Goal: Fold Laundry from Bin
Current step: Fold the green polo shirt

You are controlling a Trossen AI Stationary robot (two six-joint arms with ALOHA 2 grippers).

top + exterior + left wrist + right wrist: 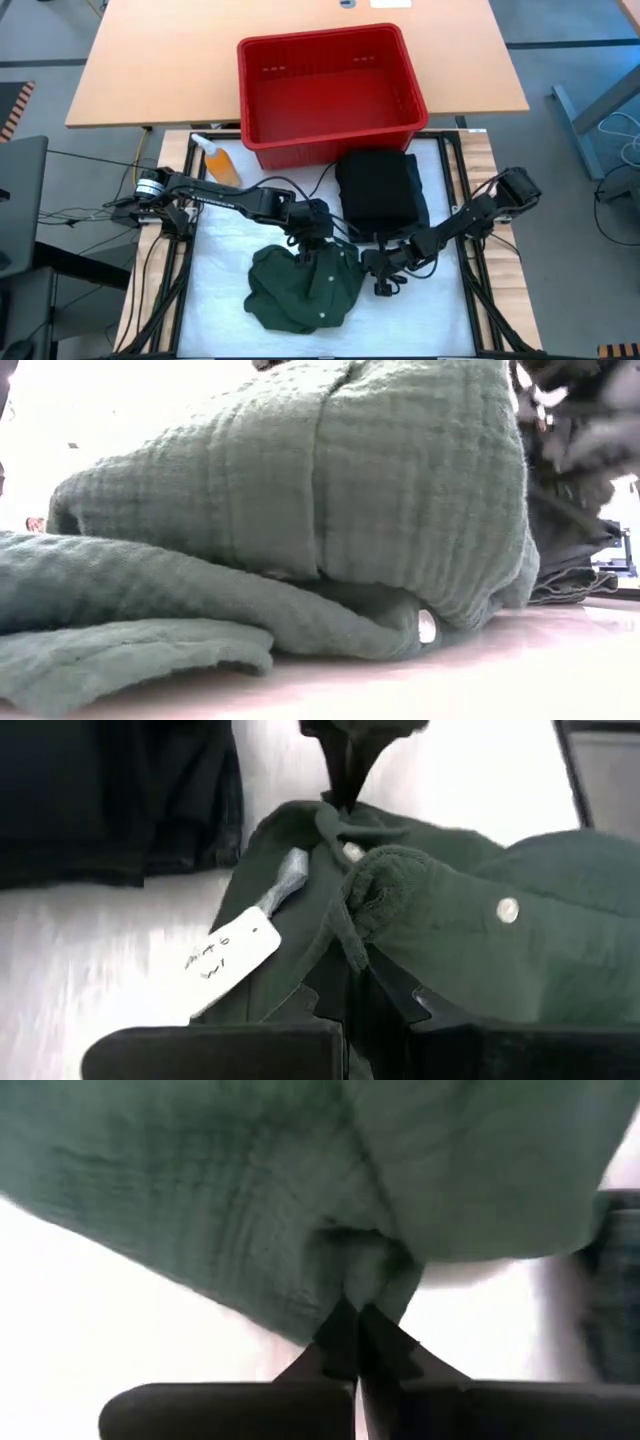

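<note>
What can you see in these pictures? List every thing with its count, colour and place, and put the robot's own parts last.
green shirt: one, dark green with pale buttons, crumpled on the white cover at the table's front middle.
paper tag: one, white, on the shirt.
folded dark garments: one pile, black, in front of the bin, beside the shirt.
bin: one, red, slotted sides, at the table's back; nothing visible inside.
bottle: one, orange, lying left of the bin.
white cover: one, white, spread over the work area.
left gripper: one, dark, shut on the shirt's upper edge.
right gripper: one, dark, shut on the shirt's right edge.
</note>
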